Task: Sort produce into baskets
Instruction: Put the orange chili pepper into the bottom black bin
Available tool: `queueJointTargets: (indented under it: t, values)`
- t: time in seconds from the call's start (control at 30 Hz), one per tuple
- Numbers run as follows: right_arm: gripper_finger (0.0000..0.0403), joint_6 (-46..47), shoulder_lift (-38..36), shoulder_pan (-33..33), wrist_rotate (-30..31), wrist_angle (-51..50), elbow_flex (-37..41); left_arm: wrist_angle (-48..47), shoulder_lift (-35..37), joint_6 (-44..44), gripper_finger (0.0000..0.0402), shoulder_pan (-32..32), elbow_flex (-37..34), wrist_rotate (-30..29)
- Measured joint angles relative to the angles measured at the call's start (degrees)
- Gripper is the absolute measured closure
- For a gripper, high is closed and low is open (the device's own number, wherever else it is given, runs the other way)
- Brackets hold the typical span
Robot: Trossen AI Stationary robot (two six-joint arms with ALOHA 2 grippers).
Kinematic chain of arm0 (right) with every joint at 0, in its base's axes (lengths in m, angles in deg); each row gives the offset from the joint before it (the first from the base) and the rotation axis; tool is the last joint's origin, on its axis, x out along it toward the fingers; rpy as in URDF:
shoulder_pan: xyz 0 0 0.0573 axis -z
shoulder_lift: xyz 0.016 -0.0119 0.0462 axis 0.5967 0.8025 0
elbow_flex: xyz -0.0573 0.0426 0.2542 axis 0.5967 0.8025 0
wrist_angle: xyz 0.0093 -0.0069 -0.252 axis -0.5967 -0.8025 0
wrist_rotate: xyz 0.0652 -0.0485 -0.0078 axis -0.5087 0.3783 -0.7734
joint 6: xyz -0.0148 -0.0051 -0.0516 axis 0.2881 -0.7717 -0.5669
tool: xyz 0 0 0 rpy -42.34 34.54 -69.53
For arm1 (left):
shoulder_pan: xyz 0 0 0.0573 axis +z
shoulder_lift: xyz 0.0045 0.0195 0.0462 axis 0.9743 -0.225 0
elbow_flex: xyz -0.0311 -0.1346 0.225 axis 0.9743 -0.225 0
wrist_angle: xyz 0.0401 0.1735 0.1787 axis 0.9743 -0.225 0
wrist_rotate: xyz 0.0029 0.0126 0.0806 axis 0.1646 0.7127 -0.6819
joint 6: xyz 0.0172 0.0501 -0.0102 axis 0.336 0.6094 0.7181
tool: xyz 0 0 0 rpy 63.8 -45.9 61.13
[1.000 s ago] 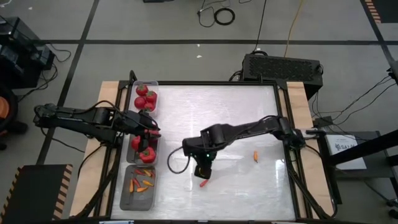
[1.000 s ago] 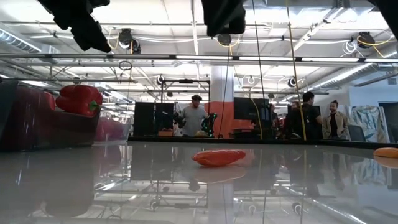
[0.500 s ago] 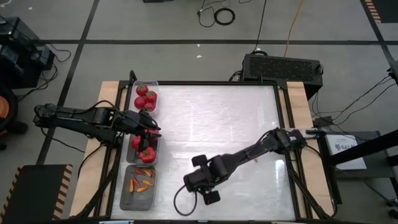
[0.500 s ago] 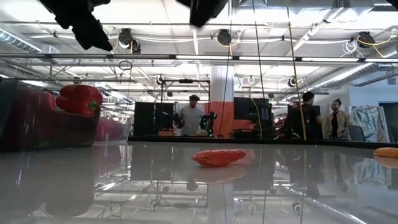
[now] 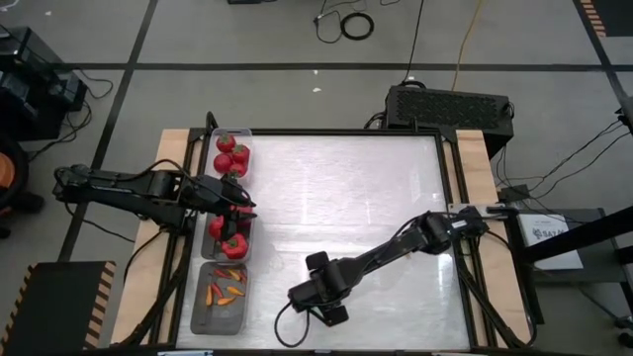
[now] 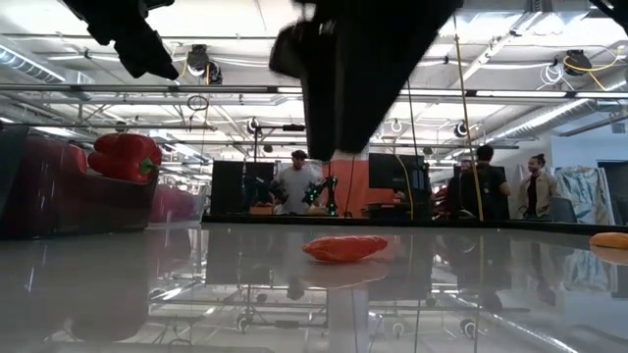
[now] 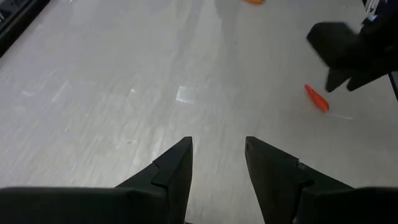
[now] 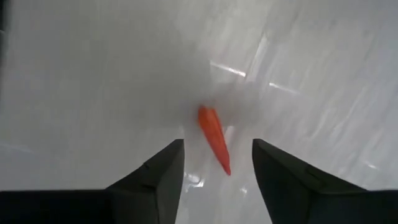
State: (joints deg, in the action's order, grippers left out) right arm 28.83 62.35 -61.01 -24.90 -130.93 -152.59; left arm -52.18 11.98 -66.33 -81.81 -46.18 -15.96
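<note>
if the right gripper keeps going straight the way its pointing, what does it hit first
Most likely the red chili pepper lying on the table. The right gripper has its fingers open, with the chili between the tips in its wrist view. How far off it is remains unclear.

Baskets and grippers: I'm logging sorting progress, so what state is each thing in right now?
Top basket: holds red produce.
Middle basket: holds red peppers.
Bottom basket: holds small chilies.
Red chili: loose on table, ungripped.
Orange chili: loose on table.
Right gripper: open, straddling red chili.
Left gripper: open, empty.
</note>
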Motion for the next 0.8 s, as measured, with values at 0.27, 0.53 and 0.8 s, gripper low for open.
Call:
queueJointTargets:
  t: [0.27, 0.53, 0.8]
  values:
    - [0.0211, -0.2, 3.3, 0.2, -0.1, -2.9, 0.0, 0.0, 0.0, 0.0, 0.0247, 0.0, 0.0, 0.1]
    - [0.0219, -1.1, 5.9, 0.4, -0.3, -4.9, 0.0, 0.0, 0.0, 0.0, 0.0247, 0.0, 0.0, 0.3]
    - [0.0306, 0.1, 6.3, 0.4, -0.8, -5.0, 0.0, 0.0, 0.0, 0.0, 0.0247, 0.0, 0.0, 0.3]
